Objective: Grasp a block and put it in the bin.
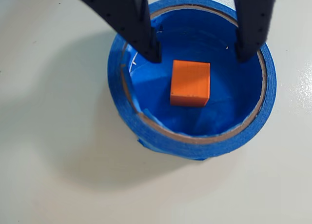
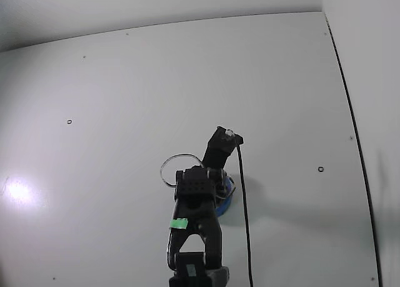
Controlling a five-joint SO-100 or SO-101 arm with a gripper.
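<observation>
Wrist view: the block [image 1: 190, 83], which reads orange here, lies flat on the blue floor of the bin [image 1: 146, 129], roughly central and clear of the wall on all sides. The bin is a round blue container with a thin pale band along its inner rim. The fingers [image 1: 199, 54] are spread wide, one black tip [image 1: 148, 43] inside the bin at the left, the other [image 1: 249, 46] near the right rim. Neither tip touches the block. The bin stands on a plain white tabletop [image 1: 48, 136].

Fixed view: the arm [image 2: 199, 202] covers most of the bin; only a blue sliver [image 2: 226, 202] shows beside it. A black cable [image 2: 242, 206] runs alongside. The block cannot be made out here.
</observation>
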